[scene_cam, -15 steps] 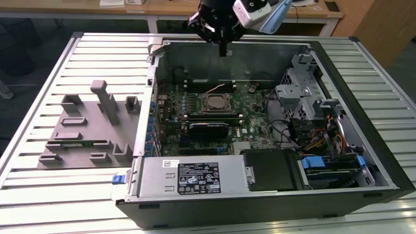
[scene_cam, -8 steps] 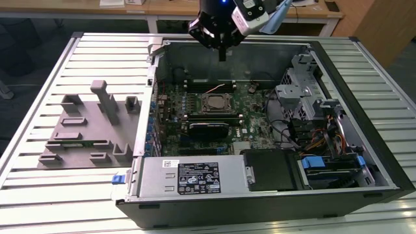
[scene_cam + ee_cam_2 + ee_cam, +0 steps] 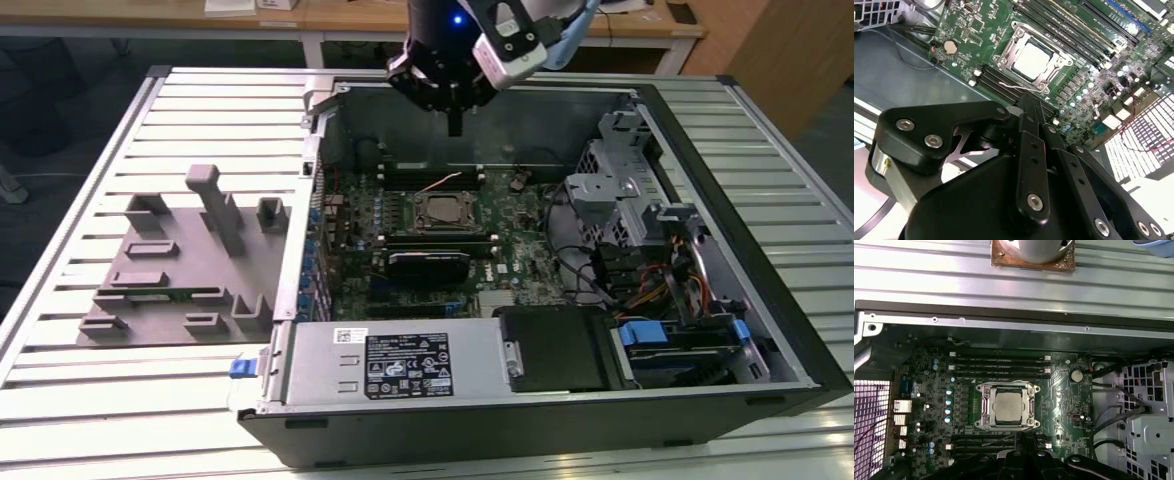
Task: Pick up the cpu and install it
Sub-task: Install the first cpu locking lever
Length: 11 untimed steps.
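A slatted metal desk (image 3: 200, 110) carries an open computer case (image 3: 534, 430) lying on its side, so the motherboard (image 3: 521, 250) faces up and can be reached from above. Between the case and the desk's edge at the exterior view's left sits a grey fixture (image 3: 187, 270) of upright blocks, apparently a holder that keeps parts at known spots.

The cpu (image 3: 441, 211) lies flat in its socket near the middle of the board, silver top up, framed by the metal retention bracket (image 3: 985, 407). In both wrist views it looks square to that frame and level, so I judge it to be seated. A black finned block (image 3: 427, 265) rests just beside the socket, toward the case's near wall.

The gripper (image 3: 455, 128) hangs well above the board, near the case's far wall and apart from everything. Its jaws are pressed together into a single narrow tip and carry nothing. The second wrist view shows them pointing down toward the socket.
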{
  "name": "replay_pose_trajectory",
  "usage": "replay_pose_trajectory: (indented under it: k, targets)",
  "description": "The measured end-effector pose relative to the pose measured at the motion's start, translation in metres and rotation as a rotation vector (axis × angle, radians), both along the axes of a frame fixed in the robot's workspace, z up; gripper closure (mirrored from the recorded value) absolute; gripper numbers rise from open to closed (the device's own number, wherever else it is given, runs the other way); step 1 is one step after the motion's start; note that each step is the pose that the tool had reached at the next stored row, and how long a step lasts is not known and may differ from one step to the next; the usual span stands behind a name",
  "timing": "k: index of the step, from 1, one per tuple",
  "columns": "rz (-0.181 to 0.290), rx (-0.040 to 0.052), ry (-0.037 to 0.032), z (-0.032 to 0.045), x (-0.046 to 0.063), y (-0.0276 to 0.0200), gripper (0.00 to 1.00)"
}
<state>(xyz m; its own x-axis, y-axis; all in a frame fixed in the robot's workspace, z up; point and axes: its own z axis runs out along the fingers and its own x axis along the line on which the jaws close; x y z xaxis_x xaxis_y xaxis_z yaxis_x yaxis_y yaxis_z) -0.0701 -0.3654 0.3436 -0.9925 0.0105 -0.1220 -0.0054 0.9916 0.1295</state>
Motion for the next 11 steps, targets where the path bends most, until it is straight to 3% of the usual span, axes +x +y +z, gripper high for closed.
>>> replay_pose_trajectory:
  k: [6,11]
  targets:
    - [0.000,0.0031,0.0001,-0.0105,0.000,0.0027,0.89]
    - [0.000,0.0049,0.0001,-0.0185,0.000,0.0082,0.89]
